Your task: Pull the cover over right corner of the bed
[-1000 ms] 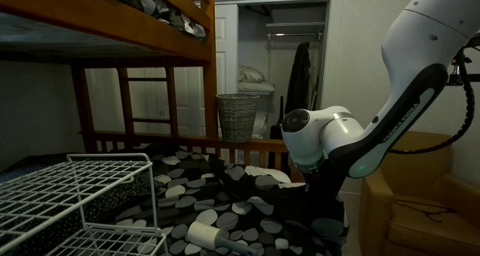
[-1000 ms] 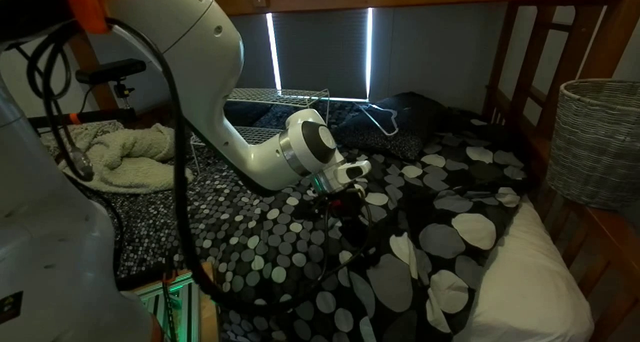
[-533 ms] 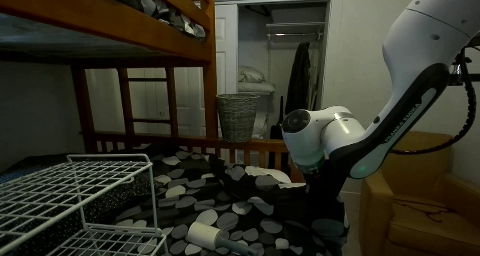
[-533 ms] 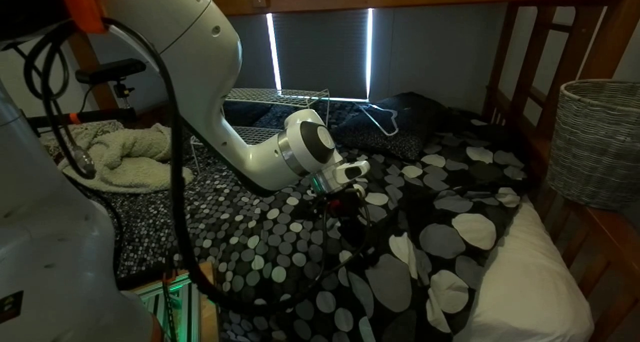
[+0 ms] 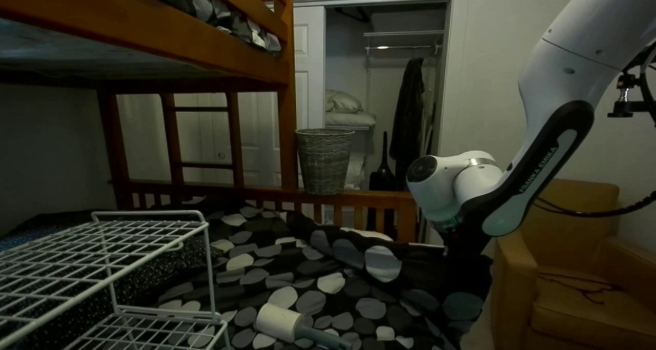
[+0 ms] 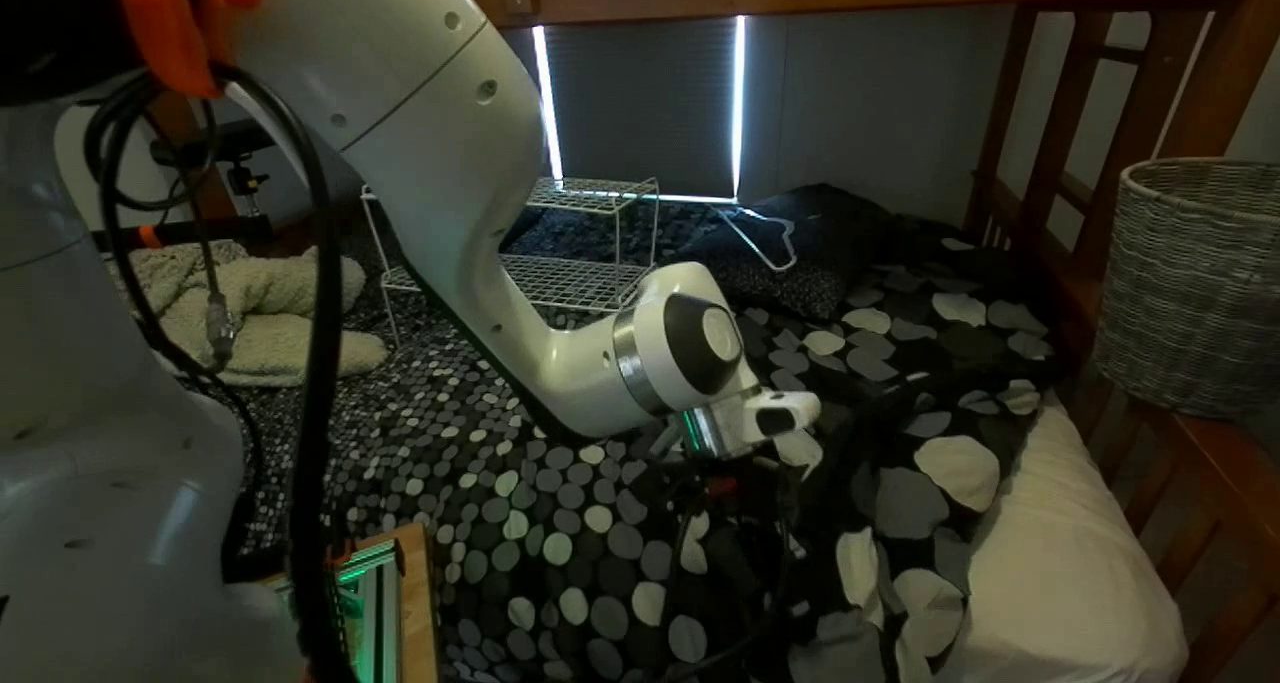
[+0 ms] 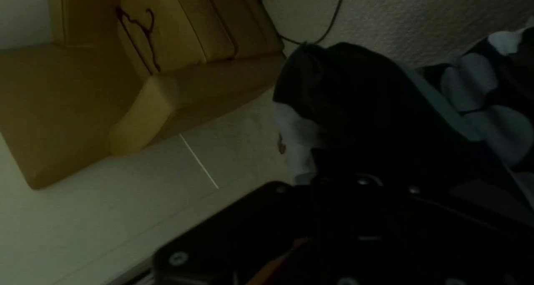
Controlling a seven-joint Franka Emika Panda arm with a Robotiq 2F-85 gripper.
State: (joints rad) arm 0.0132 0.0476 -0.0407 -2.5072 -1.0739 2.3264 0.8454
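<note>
The jaws are together, clamped, as far as the dim wrist view shows, on the black edge of the cover (image 5: 348, 288), whose cloth bunches around their tips. Since half a second ago they have moved outward over the open edge of the bed (image 5: 154, 29), whose lower bunk is the counter (image 5: 374, 200) here, on the side of the tan armchair (image 5: 574, 252). The cover has come with them: its upper fold now runs smoother toward the jaws, large grey spots turn up along it, and the white bedding (image 5: 366, 233) shows as a narrower strip. The cover lies over the counter and hangs past that open edge, short of the corner at the slatted end. In both exterior views the arm (image 5: 540, 160) slants down, its wrist (image 6: 690, 353) bent and the jaws pointing downward. The wrist also sits lower in an exterior view, baring more of the white wire rack (image 6: 585, 278). The basket (image 5: 325, 160) on the counter's end edge and the lint roller (image 5: 300, 329) on the cover stay where they were.
</note>
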